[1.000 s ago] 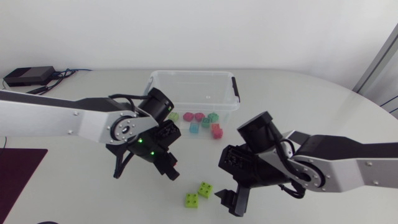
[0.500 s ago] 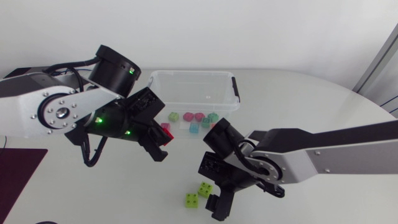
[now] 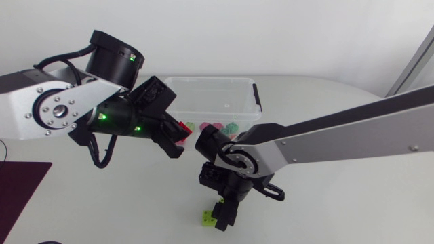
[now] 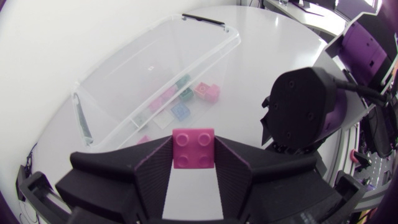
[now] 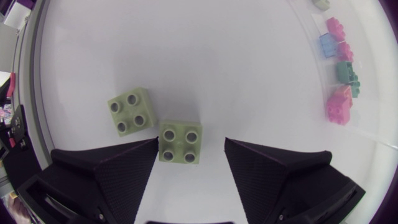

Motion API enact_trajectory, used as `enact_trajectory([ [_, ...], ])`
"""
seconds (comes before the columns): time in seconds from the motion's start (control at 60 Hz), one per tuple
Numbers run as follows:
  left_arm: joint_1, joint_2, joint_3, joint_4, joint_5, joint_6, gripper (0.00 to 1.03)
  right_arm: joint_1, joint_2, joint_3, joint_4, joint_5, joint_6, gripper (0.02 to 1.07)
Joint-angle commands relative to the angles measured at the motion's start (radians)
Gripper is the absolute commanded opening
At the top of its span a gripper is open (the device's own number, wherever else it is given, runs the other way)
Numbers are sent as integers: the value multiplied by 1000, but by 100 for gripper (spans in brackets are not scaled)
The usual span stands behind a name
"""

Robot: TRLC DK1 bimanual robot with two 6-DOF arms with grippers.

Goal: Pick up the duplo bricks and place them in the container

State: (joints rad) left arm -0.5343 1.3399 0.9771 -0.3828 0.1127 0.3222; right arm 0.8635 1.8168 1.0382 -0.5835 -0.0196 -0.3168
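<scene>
Pinching a pink brick (image 4: pixel 193 148), the left gripper (image 4: pixel 193 163) is hovering beside the container (image 3: pixel 211 80); dropping it inside likely comes next. The right gripper (image 5: pixel 189 157), spread, is straddling a green brick (image 5: pixel 180 142) on the table (image 5: pixel 186 50), ready to close.

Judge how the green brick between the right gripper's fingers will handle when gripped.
Likely rigid: the green brick looks like hard moulded plastic, flat-sided for the right gripper. Squat, unlikely to roll. The second brick nearby might get nudged.
</scene>
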Motion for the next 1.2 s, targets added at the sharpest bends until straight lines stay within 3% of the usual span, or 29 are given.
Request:
enact_trajectory([
  [0.0, 20, 15, 40, 22, 8, 12, 25, 5, 56, 29, -26, 15, 16, 56],
  [0.133, 28, 19, 35, 81, 8, 9, 25, 2, 62, 29, -19, 15, 15, 29],
  [0.4, 77, 99, 35, 323, 10, -54, 29, -21, -106, -61, -27, 12, 13, 28],
  [0.533, 111, 166, 38, 440, 10, -75, 35, -37, -212, -99, -45, 10, 16, 28],
  [0.567, 120, 186, 41, 467, 10, -77, 42, -41, -232, -104, -47, 10, 16, 28],
  [0.65, 137, 205, 37, 524, 10, -77, 73, -55, -284, -101, -67, 10, 15, 28],
  [0.667, 137, 205, 37, 524, 10, -77, 74, -55, -286, -101, -68, 10, 15, 28],
  [0.683, 142, 205, 35, 530, 10, -77, 88, -64, -309, -92, -76, 10, 13, 28],
  [0.733, 142, 194, 23, 544, 10, -74, 94, -77, -335, -75, -87, 12, 12, 28],
  [0.883, 128, 61, -57, 529, 35, -40, 97, -141, -404, 6, -98, 10, -10, 28],
  [1.117, 71, -127, -178, 251, 176, 166, 97, -241, -439, 141, -42, -13, -25, 28],
  [1.183, 40, -159, -221, 220, 180, 201, 97, -261, -439, 168, 2, -23, -24, 28],
])
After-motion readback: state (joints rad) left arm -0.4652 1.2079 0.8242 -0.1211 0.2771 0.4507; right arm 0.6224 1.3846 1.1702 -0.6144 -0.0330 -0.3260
